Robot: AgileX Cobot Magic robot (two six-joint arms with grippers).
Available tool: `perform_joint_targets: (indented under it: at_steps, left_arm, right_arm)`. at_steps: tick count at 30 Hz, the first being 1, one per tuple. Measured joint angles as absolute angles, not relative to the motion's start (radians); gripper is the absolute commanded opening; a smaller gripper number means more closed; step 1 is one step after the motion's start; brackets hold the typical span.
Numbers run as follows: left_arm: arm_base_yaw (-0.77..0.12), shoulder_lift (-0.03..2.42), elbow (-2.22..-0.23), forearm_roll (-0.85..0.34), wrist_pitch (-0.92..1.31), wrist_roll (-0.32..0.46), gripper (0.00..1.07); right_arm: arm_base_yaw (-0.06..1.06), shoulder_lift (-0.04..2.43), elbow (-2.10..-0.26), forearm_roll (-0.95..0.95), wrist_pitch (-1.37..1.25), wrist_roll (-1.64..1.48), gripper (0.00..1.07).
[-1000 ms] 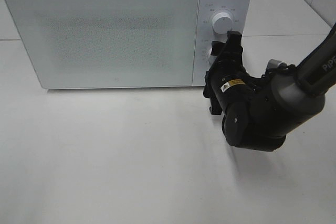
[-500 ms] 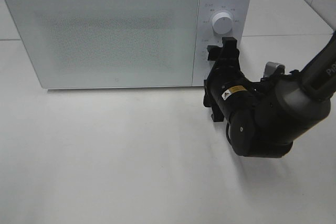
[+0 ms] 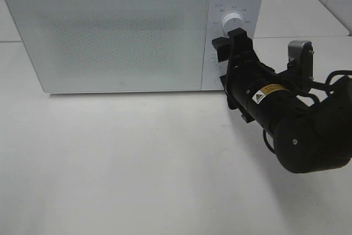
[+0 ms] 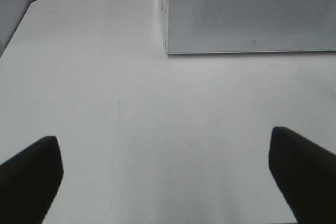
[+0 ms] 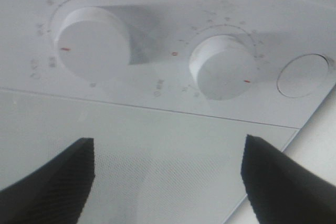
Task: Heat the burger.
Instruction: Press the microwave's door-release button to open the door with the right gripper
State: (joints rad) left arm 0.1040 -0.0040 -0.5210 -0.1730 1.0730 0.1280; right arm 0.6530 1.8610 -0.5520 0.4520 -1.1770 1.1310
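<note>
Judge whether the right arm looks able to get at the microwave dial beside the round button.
Probably yes. The right gripper sits just in front of the control panel with its jaws open. The dial lies ahead of them, and nothing stands between.

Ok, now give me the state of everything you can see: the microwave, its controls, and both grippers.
Microwave door: shut.
Upper knob: not gripped, setting unreadable.
Lower knob: not gripped, setting unreadable.
Round button: nothing touching it.
Left gripper: open, empty, over the table.
Right gripper: open, empty, facing the knobs.
</note>
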Motion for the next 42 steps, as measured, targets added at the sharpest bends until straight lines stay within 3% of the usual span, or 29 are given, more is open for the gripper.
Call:
perform_joint_targets:
  at_steps: [8,10,18,26,31,42]
  left_arm:
    - [0.104,-0.004,-0.521,-0.173,1.073,0.128,1.0]
    - [0.104,-0.004,-0.521,-0.173,1.073,0.128,1.0]
    - [0.104,-0.004,-0.521,-0.173,1.073,0.128,1.0]
    - [0.104,-0.004,-0.521,-0.173,1.073,0.128,1.0]
    - [0.104,-0.004,-0.521,-0.173,1.073,0.128,1.0]
    - [0.104,-0.004,-0.521,-0.173,1.073,0.128,1.0]
  right_arm:
    - [0.653,1.686,-0.541,0.447,-0.799,0.581,0.75]
    - [0.653,1.637,-0.54,0.447,-0.64,0.321,0.75]
    - [0.623,1.537,-0.539,0.445,-0.307,-0.111,0.75]
    - [0.557,1.448,-0.545,0.439,-0.116,-0.206,0.75]
    - [0.48,1.343,-0.636,0.326,0.191,-0.222,0.75]
    - [0.471,1.252,-0.738,0.206,0.594,-0.165,0.75]
